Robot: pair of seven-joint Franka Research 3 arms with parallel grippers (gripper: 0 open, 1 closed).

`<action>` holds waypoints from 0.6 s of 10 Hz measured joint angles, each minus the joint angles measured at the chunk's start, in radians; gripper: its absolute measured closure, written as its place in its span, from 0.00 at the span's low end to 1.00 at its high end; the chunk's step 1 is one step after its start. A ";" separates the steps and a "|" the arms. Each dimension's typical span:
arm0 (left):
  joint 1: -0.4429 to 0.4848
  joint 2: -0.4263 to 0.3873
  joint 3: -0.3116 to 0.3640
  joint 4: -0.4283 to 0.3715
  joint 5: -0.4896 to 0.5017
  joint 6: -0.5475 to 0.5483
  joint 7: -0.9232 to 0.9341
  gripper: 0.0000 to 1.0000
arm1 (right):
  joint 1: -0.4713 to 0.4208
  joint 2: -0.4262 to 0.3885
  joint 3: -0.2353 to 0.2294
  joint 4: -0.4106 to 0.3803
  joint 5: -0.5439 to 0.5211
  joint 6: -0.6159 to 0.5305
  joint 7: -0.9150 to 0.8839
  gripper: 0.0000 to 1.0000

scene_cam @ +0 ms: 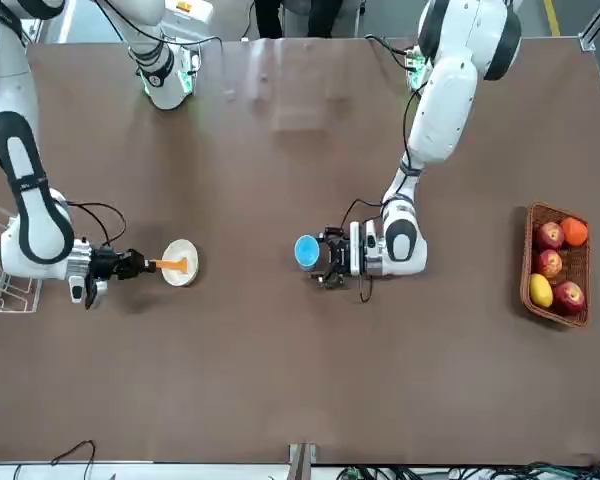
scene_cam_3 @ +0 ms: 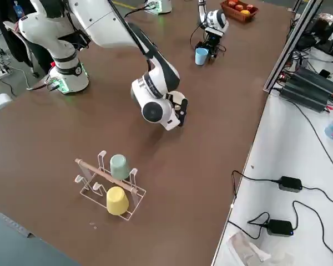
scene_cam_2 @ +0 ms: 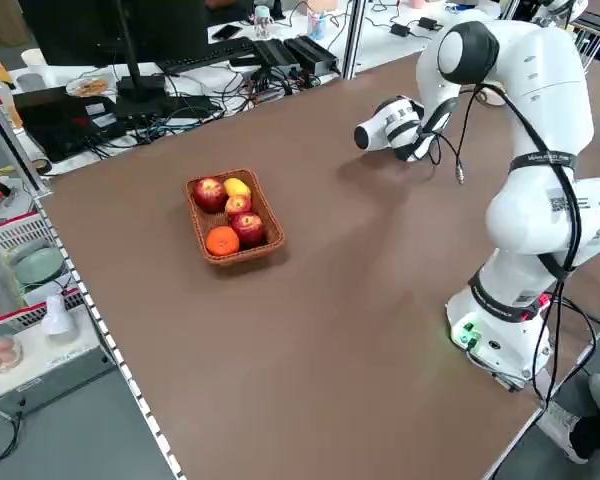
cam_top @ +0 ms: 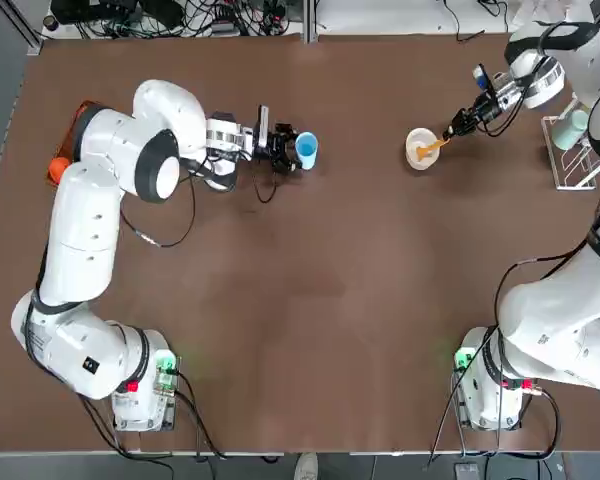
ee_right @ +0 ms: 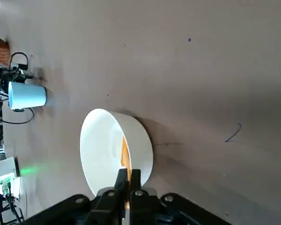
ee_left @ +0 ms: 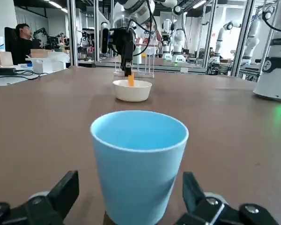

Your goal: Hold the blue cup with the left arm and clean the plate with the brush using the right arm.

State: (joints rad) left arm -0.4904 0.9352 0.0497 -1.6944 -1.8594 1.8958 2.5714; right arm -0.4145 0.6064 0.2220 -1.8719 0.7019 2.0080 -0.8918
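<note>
The light-blue cup point(cam_top: 307, 150) point(scene_cam: 306, 251) point(ee_left: 139, 164) stands upright on the brown table, left of centre. My left gripper point(cam_top: 296, 150) point(scene_cam: 326, 256) lies low on its side, its fingers open on either side of the cup with small gaps. Right of centre sits the small white bowl-like plate point(cam_top: 412, 160) point(scene_cam: 183, 247) point(ee_right: 100, 154). My right gripper point(cam_top: 450, 131) point(scene_cam: 135, 265) point(ee_right: 126, 180) is shut on the orange brush point(cam_top: 432, 147) point(scene_cam: 170, 265) point(ee_right: 124, 154), whose tip rests inside the plate.
A wicker basket of fruit point(scene_cam: 555, 265) point(scene_cam_2: 233, 218) sits at the table's left edge, behind the left arm. A clear rack with two cups point(scene_cam_3: 111, 185) point(cam_top: 570, 150) stands at the right edge, close to the right arm's wrist.
</note>
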 joint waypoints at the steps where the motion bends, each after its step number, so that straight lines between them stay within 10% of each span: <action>1: -0.006 0.002 0.002 0.001 -0.010 0.000 0.000 0.02 | 0.000 0.000 0.000 0.000 0.000 0.000 0.000 0.95; 6: -0.032 0.009 0.006 0.010 -0.037 0.000 0.000 0.03 | 0.002 -0.004 0.009 0.044 0.002 -0.091 0.076 0.95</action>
State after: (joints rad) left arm -0.5224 0.9443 0.0552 -1.6842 -1.8967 1.8958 2.5714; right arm -0.4127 0.6028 0.2312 -1.8281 0.7035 1.9172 -0.8161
